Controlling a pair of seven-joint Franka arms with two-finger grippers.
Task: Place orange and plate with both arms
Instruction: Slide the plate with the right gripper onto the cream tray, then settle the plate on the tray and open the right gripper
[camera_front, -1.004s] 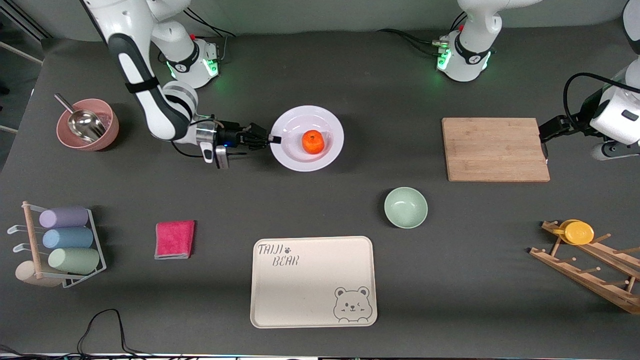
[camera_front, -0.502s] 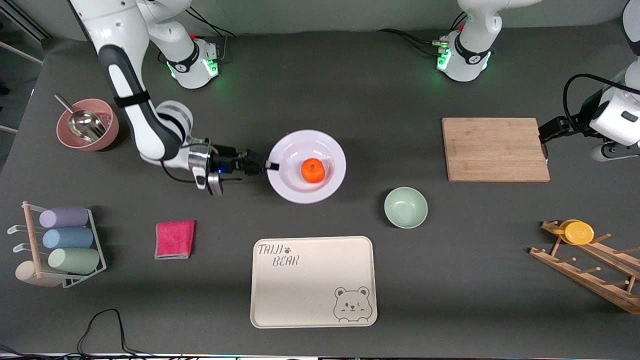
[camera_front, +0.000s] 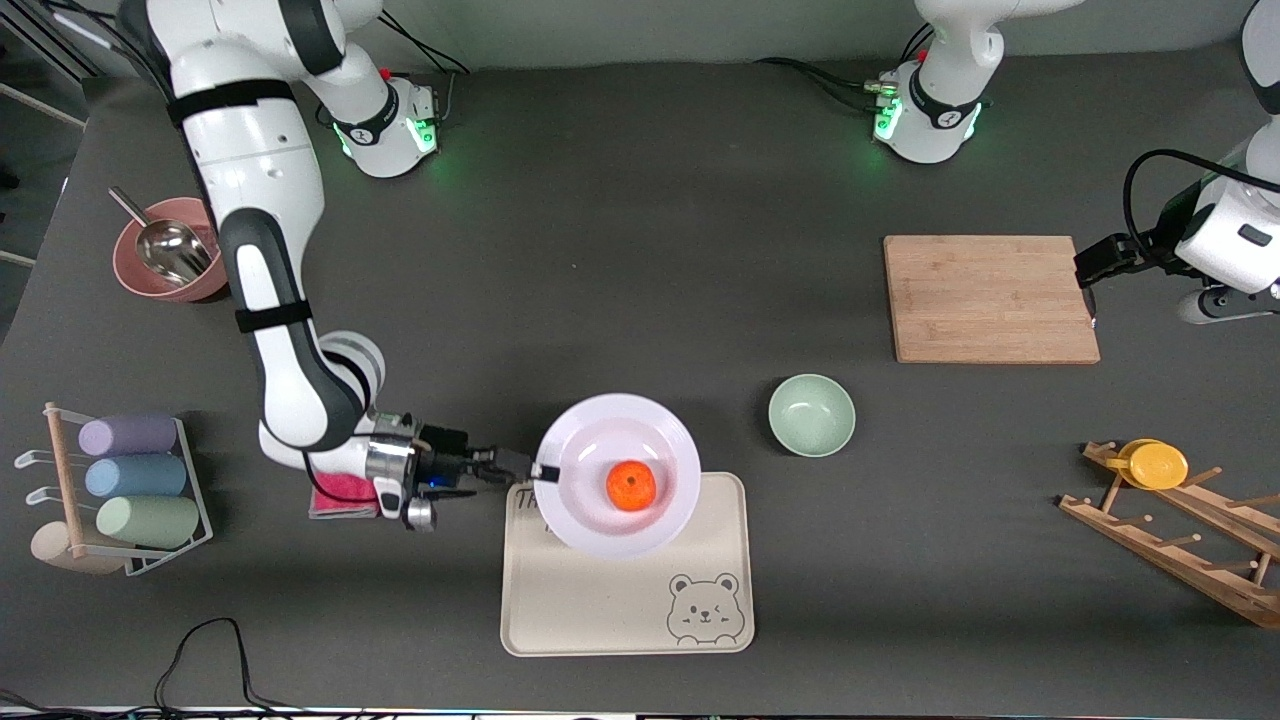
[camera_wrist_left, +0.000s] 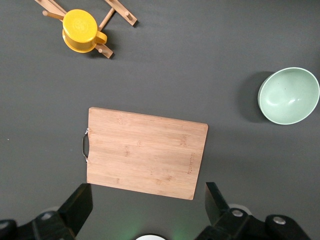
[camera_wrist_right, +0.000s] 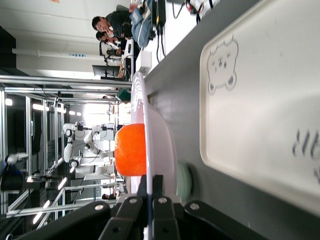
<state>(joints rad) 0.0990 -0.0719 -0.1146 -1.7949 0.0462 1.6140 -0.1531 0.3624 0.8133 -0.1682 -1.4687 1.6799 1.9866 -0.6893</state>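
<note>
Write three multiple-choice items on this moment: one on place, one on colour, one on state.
1. The plate is over:
A. the cutting board
B. the bear-print tray
C. the pink bowl

2. The small bowl beside the tray is:
A. pale green
B. red
C. blue

3. The right end effector is:
A. open above the cloth
B. shut on the orange
C. shut on the plate's rim

Answers: 1 B, the plate overlaps the tray's edge nearer the robots. 2 A, its inside shows pale green. 3 C, the fingers pinch the rim while the orange sits on the plate.
</note>
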